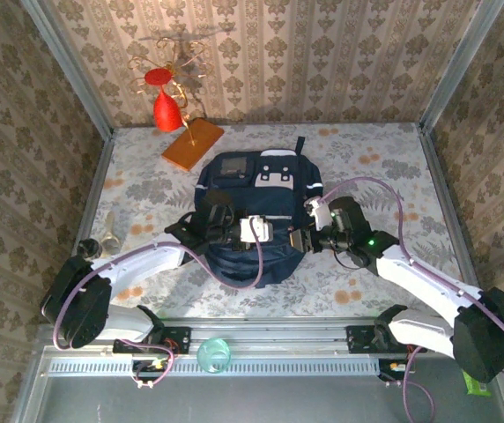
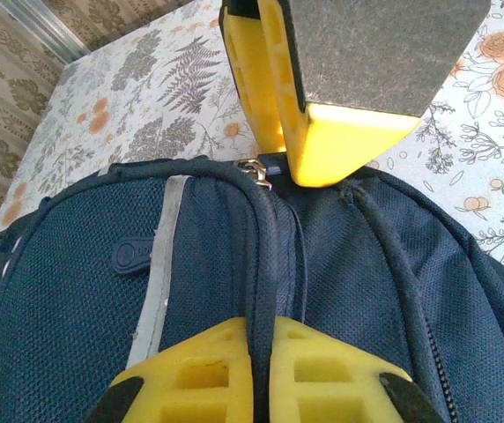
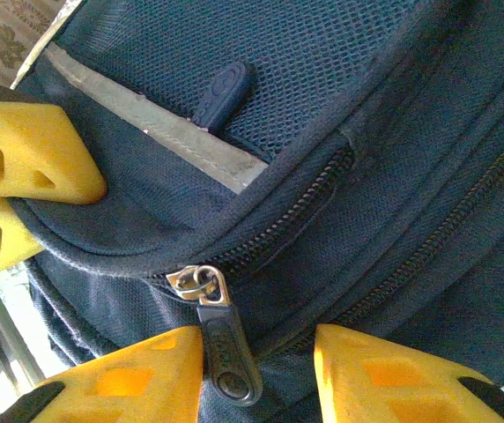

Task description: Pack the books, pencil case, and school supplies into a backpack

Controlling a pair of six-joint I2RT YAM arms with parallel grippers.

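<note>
Backpack (image 1: 265, 196), navy with pale reflective stripes (image 3: 173, 141), lies flat at the centre of the floral-clothed table (image 1: 384, 282). Both arms reach in over its near end, where they meet. The left gripper (image 2: 263, 344) has its yellow fingers pressed together on a raised ridge of fabric beside the zip seam. The pinch appears meant to anchor the soft backpack (image 2: 366, 291) so it does not drag across the cloth while the other arm works the zip.

Facing it, the right gripper (image 3: 256, 342) stands with its fingers apart. The dark zip pull (image 3: 226, 352) hangs in the gap between them, close against one finger and clear of the other, and nothing is clamped. The metal slider (image 3: 197, 284) sits at the end of its track near the bag's corner. The teeth running away from it look meshed, so this compartment reads as closed. What the bag holds cannot be told from outside. Judged from the closed zip, the packing looks at or near its finish.

An orange slab (image 1: 192, 144) and a red ornament (image 1: 166, 110) sit together at the table's far edge, out of the work.
</note>
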